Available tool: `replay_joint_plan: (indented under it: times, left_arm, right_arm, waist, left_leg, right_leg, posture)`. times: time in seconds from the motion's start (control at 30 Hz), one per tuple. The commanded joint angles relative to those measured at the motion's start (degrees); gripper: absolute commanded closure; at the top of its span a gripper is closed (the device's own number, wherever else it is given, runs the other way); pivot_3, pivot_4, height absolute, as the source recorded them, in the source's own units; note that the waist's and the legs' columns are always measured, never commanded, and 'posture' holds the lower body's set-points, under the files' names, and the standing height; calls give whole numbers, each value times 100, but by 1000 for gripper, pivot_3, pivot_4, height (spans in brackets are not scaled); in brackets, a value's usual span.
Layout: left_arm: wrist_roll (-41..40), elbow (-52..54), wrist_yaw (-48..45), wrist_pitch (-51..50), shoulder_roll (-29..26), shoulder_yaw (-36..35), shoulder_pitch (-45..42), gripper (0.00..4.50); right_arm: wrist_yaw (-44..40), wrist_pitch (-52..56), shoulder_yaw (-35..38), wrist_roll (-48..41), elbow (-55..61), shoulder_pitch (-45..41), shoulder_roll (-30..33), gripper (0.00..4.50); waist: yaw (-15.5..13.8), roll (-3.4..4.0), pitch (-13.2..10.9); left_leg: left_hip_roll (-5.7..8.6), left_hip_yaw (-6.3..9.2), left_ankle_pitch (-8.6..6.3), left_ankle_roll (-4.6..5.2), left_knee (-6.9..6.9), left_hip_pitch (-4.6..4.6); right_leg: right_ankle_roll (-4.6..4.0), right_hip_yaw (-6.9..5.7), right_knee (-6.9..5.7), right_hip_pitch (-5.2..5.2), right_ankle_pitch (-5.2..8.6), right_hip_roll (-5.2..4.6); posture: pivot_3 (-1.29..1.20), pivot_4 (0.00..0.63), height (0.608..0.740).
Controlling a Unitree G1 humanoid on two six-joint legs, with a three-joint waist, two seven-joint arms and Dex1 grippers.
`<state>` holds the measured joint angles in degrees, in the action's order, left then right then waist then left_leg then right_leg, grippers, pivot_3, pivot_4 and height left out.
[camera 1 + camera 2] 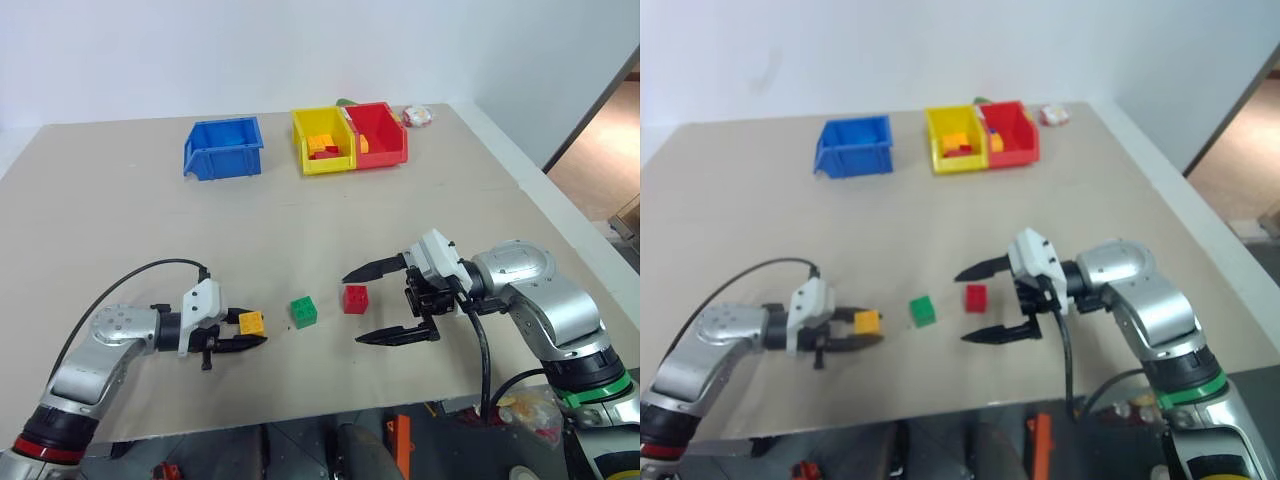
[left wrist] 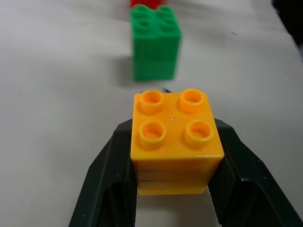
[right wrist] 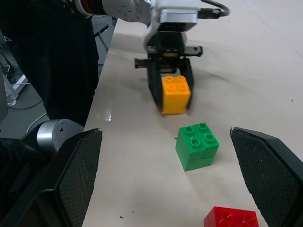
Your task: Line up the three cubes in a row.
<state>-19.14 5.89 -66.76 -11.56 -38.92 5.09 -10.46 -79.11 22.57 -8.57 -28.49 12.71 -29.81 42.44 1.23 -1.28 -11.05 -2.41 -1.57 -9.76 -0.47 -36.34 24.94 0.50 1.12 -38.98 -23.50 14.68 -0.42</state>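
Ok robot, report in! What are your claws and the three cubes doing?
Left gripper shut on yellow-orange cube. Right gripper open, beside red cube. Green cube between them. Nothing blocking the row.

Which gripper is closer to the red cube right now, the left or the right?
Right. The open right gripper sits just beside the red cube, on its right. The left gripper, shut on the yellow-orange cube, is farther left, beyond the green cube.

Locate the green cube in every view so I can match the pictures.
Left eye: green cube, front centre of the table.
Right eye, same spot.
Left wrist, beyond the yellow-orange cube.
Right wrist, mid-frame.
Shared landmark: the yellow-orange cube, beside it.
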Motion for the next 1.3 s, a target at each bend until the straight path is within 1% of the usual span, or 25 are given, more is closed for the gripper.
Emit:
replay_joint_plan:
  times: [0.03, 0.33, 0.4, 0.53, 0.57, 0.6, 0.73, 0.8, 0.83, 0.9, 0.97, 1.07, 1.2, 1.3]
  left_arm:
    - [121, -127, -12, 305, 18, 6, -78, 3152]
    - [184, -535, -163, 517, 20, 96, -213, 3152]
    - [139, -591, -200, 515, 6, 67, -269, 2107]
    - [23, -539, -220, 402, -92, -69, -352, 739]
    - [-15, -507, -222, 344, -132, -117, -350, 517]
    - [-89, -408, -230, 226, -216, -203, -335, 43]
    - [-419, 9, -253, -284, -511, -483, -234, 43]
    - [-968, 387, -223, -1074, -767, -838, -132, 43]
    - [-1311, 542, -126, -1554, -909, -1144, -84, 43]
    - [-1699, 708, 69, -2086, -1063, -1562, -19, 43]
    - [-1600, 542, 649, -2082, -962, -1993, -46, 43]
    - [-1171, 303, 1421, -1648, -655, -2240, -152, 43]
    - [-408, 9, 2310, -1065, -304, -2105, -229, 43]
    - [-32, -100, 2550, -553, -71, -1968, -115, 43]
  right_arm:
    - [53, -60, 68, -5, 63, -97, -25, 0]
    - [124, 3, 68, 45, 83, -142, -34, 0]
    - [162, 41, 88, 20, 85, -145, -45, 0]
    - [242, 121, 133, -52, 69, -155, -77, 0]
    - [263, 144, 149, -71, 71, -153, -89, 0]
    - [296, 173, 176, -98, 71, -149, -109, 0]
    - [492, 356, 318, -286, 91, -108, -205, 0]
    - [757, 551, 503, -470, 97, -96, -298, 0]
    - [970, 654, 656, -555, 79, -113, -360, 0]
    - [1258, 795, 865, -653, 50, -146, -428, 0]
    - [1461, 657, 1058, -496, -174, -178, -378, 0]
    - [1653, 220, 1158, -85, -554, -98, -282, 0]
    - [1825, -332, 1253, 291, -929, 124, -244, 0]
    - [1939, -508, 1334, 397, -1034, 289, -254, 0]
  waist:
    - [0, 0, 0]
    - [-1, 0, 0]
    - [-1, 0, 0]
    - [-1, 0, 0]
    - [-1, 0, 0]
    - [0, 0, 0]
    - [2, 0, 0]
    - [2, -1, 0]
    - [5, -2, -1]
    - [5, -3, -2]
    - [2, -3, -2]
    - [-2, -3, -2]
    - [-5, -7, 0]
    - [-5, -8, 0]
  left_leg:
    - [-3, 0, 0, 0, 0, -1]
    - [-9, -2, 0, 0, 0, -9]
    - [-9, -6, 0, 0, 0, -12]
    - [-12, -10, 0, 0, 0, -12]
    - [-13, -9, 0, 0, 0, -11]
    - [-13, -7, 0, 0, 0, -10]
    - [-21, -7, -1, -2, 2, -6]
    - [-23, -6, -1, -3, 4, -5]
    - [-25, -5, -2, -3, 5, -3]
    - [-27, -3, -2, -4, 5, 1]
    - [-26, -1, -2, -4, 5, 1]
    - [-20, -5, -2, -3, 3, -3]
    - [-15, -15, -2, -3, 1, 2]
    - [-14, -18, -2, -4, 2, 4]
  right_leg:
    - [-1, 0, 0, 0, 0, 2]
    - [-15, -2, -1, 3, -6, 5]
    - [-22, 0, -1, 5, -3, 3]
    - [-18, 1, -1, 2, -7, 4]
    - [-16, 0, -1, 1, -8, 5]
    - [-15, -1, -1, 1, -8, 6]
    - [-16, -1, -1, -5, -7, 15]
    - [-17, -2, -2, -5, -6, 15]
    - [-17, -2, -2, -7, -5, 18]
    - [-17, -2, -4, -13, -5, 16]
    - [-17, -4, -4, -12, -5, 16]
    - [-16, -4, -2, -8, -6, 14]
    - [-9, 4, 2, -8, -10, 10]
    - [-4, 8, 3, -9, -9, 11]
  posture:
    - [0, 150, 740]
    - [0, 150, 740]
    - [0, 150, 740]
    - [0, 150, 740]
    - [0, 150, 740]
    - [0, 150, 740]
    - [0, 150, 740]
    - [0, 150, 740]
    - [0, 150, 740]
    - [0, 150, 740]
    - [0, 150, 740]
    - [0, 150, 740]
    - [0, 150, 740]
    - [0, 150, 740]
